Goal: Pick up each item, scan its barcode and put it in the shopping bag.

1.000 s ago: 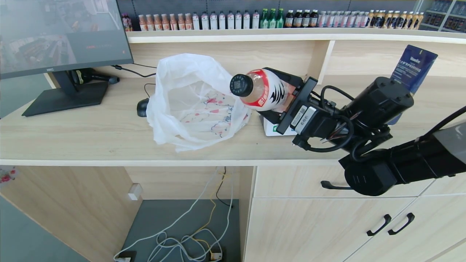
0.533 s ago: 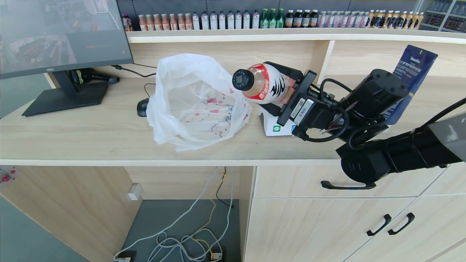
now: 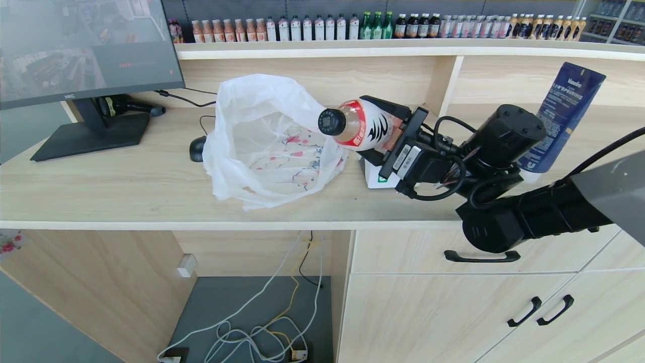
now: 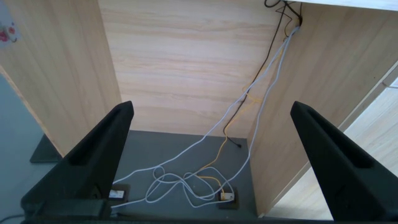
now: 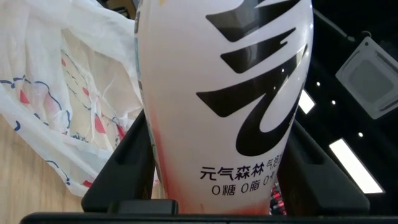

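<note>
one bottle [image 3: 354, 124] sits clamped in the right gripper [image 3: 372, 129], cap toward the shopping bag [image 3: 262, 141]; left gripper [image 4: 211, 158] spread apart

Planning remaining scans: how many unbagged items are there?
2: bottle in the right end effector by the bag; blue tube standing on the counter, far right. More may be hidden.

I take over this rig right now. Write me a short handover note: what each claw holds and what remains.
Right claw: shut on the bottle, held tilted beside the shopping bag, cap toward its open mouth.
Left claw: open, holding nothing, at about counter height, in front of the counter.
Done: bottle picked up; scan cannot be confirmed.
Left: put bottle in bag; blue tube stands on the counter.
</note>
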`<state>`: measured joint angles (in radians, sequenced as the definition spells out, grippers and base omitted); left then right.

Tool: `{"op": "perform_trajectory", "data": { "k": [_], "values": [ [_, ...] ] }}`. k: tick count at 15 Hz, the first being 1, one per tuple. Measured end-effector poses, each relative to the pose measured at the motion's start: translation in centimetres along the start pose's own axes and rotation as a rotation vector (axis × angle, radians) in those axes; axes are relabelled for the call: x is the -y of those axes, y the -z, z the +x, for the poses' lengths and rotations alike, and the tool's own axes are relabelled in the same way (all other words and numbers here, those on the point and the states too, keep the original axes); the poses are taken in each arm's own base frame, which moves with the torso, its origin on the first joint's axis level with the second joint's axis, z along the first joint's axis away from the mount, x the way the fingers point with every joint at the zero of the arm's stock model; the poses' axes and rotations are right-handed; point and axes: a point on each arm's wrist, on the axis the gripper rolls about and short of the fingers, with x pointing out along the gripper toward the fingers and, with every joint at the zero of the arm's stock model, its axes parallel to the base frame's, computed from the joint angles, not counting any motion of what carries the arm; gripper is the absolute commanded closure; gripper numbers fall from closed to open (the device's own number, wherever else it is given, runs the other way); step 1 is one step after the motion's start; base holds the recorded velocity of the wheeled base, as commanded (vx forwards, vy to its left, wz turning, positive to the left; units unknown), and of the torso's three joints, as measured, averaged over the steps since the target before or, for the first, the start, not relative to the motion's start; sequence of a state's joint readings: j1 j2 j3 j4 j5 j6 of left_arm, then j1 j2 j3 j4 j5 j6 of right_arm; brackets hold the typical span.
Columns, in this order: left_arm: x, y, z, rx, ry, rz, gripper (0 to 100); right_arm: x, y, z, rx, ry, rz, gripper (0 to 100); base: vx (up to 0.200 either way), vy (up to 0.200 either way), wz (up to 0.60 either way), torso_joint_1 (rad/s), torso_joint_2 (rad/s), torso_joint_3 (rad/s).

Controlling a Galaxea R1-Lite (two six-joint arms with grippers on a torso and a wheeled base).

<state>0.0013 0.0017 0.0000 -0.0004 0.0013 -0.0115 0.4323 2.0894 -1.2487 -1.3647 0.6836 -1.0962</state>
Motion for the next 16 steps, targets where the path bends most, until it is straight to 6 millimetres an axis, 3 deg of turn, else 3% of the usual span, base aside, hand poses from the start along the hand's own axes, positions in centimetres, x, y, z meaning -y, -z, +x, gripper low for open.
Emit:
{"op": "perform_trajectory", "data": {
  "k": [16],
  "values": [
    [0.00, 0.00, 0.00, 0.000, 0.000, 0.000, 0, -0.11, 0.57, -0.05, -0.015, -0.002, -0.002, 100, 0.000, 0.000, 0.00, 0.000, 0.00, 0.000]
  ]
}}
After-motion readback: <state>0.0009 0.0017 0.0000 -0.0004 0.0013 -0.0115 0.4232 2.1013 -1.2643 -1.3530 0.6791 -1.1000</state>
